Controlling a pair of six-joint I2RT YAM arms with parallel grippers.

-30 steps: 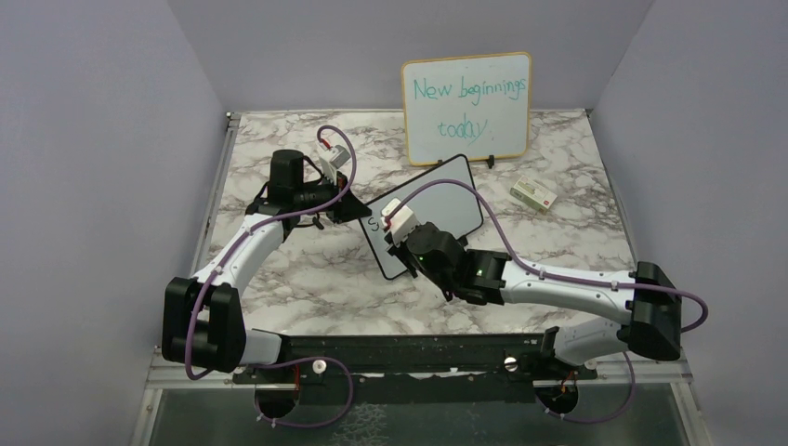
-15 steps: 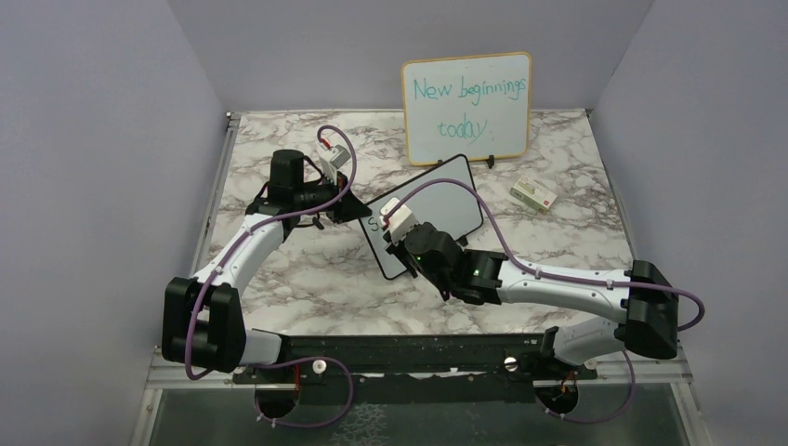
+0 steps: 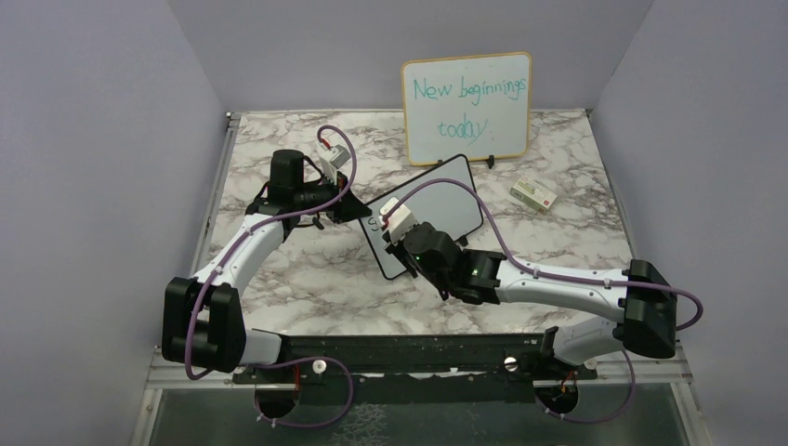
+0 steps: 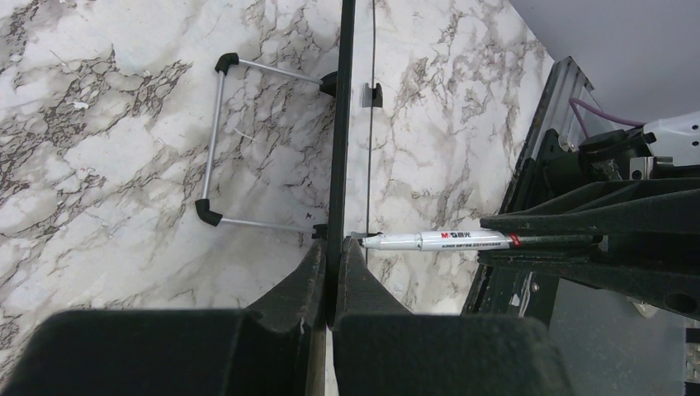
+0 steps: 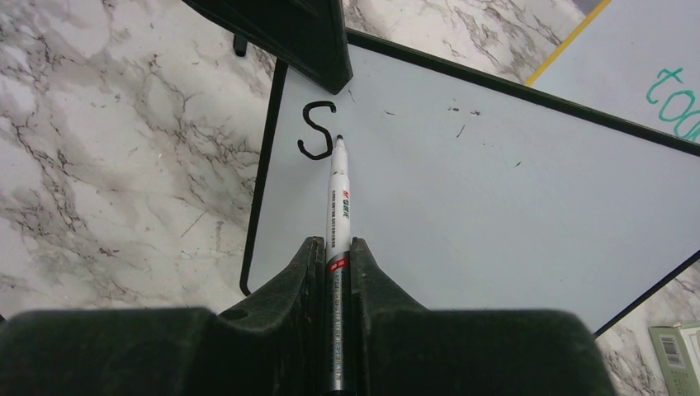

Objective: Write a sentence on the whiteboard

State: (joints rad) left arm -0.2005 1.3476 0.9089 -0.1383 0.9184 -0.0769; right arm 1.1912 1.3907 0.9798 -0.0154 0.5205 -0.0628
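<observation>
Lettering on whiteboard (image 5: 495, 190): lone black S (image 5: 318, 130); rear board (image 3: 467, 107) reads "New beginnings today". Whiteboard sits mid table (image 3: 279, 269), long axis diagonal, near-left to far-right. L hand (image 4: 332, 252) clamped on its edge; R hand (image 5: 337, 247) grips marker (image 5: 339, 194), tip at S.

From above, the right arm (image 3: 558, 279) covers part of the whiteboard (image 3: 448, 206); the right wrist view's edge cuts off the wood-framed board (image 5: 644, 49) and a small box (image 5: 675, 356).

Black-framed white whiteboard (image 5: 495, 190) bearing a black S (image 5: 318, 130); white marker (image 5: 339, 198), black tip; table (image 5: 107, 124) grey-veined white marble.
</observation>
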